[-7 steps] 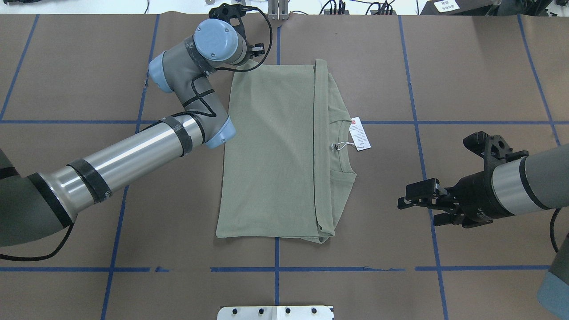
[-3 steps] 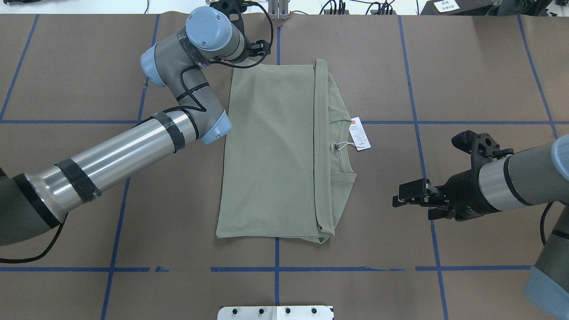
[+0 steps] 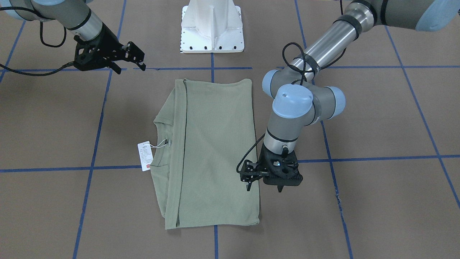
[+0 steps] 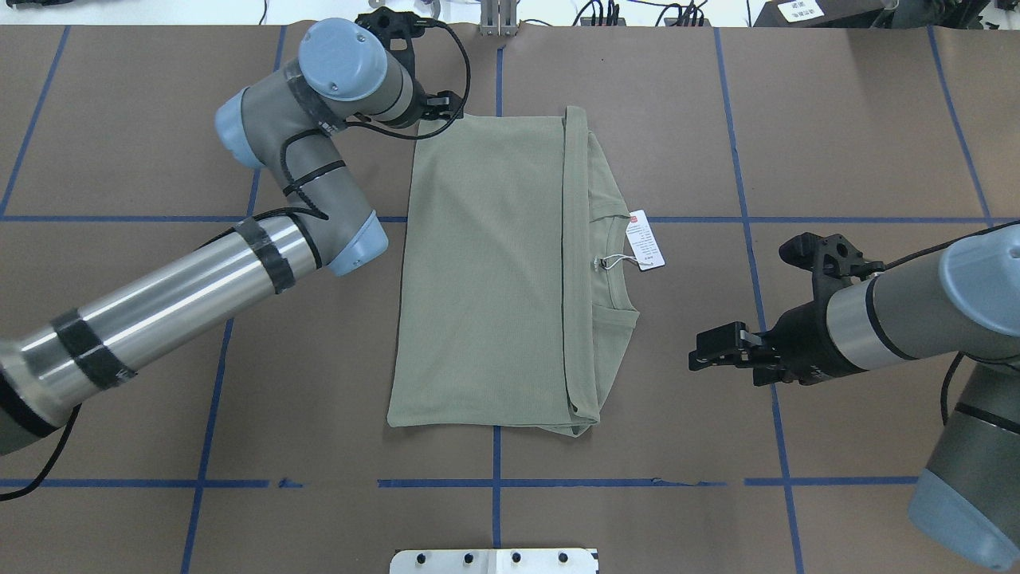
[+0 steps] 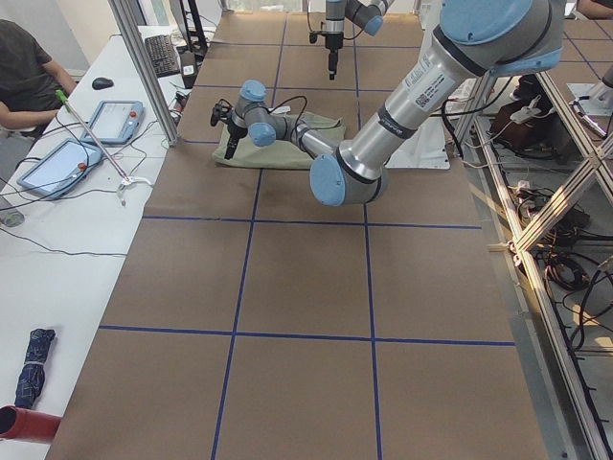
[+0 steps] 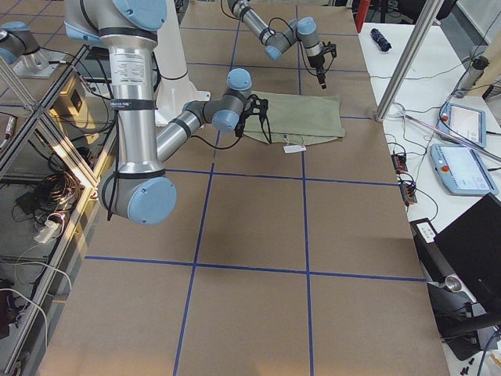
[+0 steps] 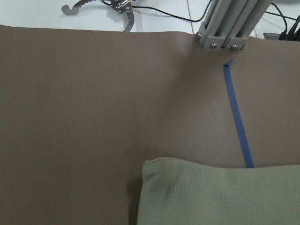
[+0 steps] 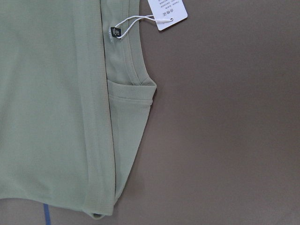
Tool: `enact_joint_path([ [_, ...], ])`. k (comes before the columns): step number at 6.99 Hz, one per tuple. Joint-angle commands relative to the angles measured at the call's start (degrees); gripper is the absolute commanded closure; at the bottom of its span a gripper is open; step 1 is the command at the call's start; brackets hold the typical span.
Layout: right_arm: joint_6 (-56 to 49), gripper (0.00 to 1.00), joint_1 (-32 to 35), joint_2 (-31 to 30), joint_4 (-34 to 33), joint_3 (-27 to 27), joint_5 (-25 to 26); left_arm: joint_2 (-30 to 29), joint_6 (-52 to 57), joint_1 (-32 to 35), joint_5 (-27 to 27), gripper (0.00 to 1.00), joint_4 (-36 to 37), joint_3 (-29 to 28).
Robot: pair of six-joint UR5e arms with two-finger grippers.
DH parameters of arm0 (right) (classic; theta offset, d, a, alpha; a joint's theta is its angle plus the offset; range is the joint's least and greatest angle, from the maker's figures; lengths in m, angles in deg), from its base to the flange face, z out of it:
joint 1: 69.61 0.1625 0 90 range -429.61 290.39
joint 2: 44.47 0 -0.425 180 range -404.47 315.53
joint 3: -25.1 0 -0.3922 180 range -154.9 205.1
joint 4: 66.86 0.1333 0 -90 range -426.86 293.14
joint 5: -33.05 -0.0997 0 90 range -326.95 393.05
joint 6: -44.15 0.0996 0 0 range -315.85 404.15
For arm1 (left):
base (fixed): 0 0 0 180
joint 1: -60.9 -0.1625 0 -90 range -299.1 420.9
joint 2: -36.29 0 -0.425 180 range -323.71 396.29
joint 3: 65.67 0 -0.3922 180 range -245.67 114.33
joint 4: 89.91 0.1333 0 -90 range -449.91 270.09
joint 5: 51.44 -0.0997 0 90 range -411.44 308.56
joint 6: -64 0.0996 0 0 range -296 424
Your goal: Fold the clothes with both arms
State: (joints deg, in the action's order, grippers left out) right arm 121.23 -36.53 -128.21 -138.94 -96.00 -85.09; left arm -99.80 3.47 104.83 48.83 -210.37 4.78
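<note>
The sage-green shirt (image 4: 486, 271) lies folded flat in the middle of the table. Its collar (image 4: 613, 263) and white hang tag (image 4: 645, 239) point toward my right arm. My left gripper (image 4: 430, 102) hangs open above the shirt's far left corner, pointing down and holding nothing; from the front it (image 3: 264, 187) shows two spread prongs. The left wrist view has that corner (image 7: 211, 192) at its lower edge. My right gripper (image 4: 705, 357) is open and empty, above the table and pointing mostly down beside the shirt's near right part. The right wrist view looks down on the collar (image 8: 133, 65) and tag (image 8: 167, 11).
Blue tape lines (image 4: 741, 219) cross the brown table cover. The white pedestal base (image 3: 212, 28) stands at the robot's edge. An aluminium post (image 7: 225, 23) rises at the far edge. A side table with tablets (image 5: 57, 163) and a seated person lies beyond the far edge.
My left arm swung left, carrying its gripper from over the shirt's far edge to just past the far left corner. My right gripper slid a little toward the shirt.
</note>
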Motion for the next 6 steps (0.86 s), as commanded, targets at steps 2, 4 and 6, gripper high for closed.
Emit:
enact_joint_path([
  [2,-6.6,0.0,-6.3,20.7,-25.0,6.5,9.0,10.0,4.8,0.0,2.6,0.0,15.5,22.8],
  [4,-16.0,0.0,-8.5,26.1,-25.1,14.1,10.3,15.0,4.8,-0.6,3.9,0.0,19.7,32.1],
  [6,-19.4,0.0,-9.6,27.7,-25.0,19.4,12.4,15.2,4.6,-1.5,3.7,0.0,19.7,31.7],
])
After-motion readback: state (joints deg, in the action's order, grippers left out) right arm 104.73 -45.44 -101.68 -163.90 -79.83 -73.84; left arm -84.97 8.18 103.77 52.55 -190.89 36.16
